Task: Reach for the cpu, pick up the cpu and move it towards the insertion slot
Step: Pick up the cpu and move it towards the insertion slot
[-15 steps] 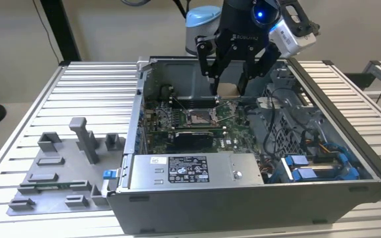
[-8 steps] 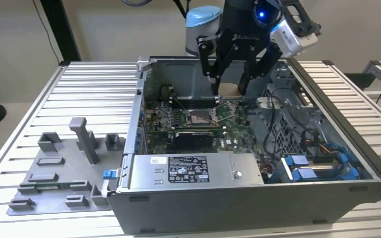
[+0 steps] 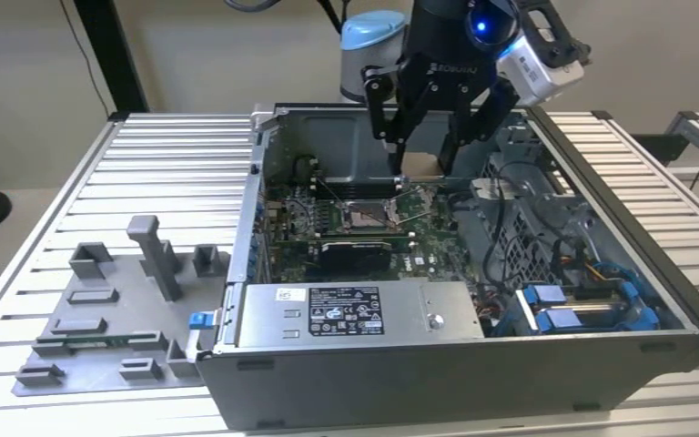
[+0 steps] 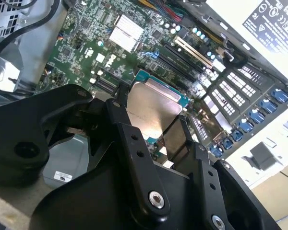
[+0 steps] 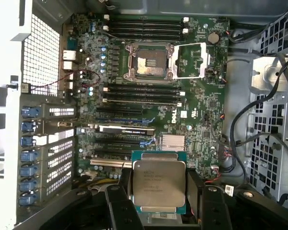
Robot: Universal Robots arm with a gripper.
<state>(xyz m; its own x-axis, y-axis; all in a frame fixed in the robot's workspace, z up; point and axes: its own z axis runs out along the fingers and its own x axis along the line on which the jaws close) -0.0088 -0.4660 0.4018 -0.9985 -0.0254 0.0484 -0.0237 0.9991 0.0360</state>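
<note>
Pincer [image 5: 158, 211] clamps the cpu [image 5: 158, 186] (silver face up) at lower centre of the first wrist view; insertion slot [image 5: 150, 66] lies open, upper centre.

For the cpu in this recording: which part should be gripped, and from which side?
By two opposite thin edges, from above its flat face, judging by how the gripper holds the cpu in the first wrist view. It is a thin flat square, its silvery face left uncovered, and it is carried above the motherboard near the insertion slot.

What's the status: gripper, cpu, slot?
Gripper shut on cpu, above the motherboard. Insertion slot open, frame flipped aside. Nothing between them.
</note>
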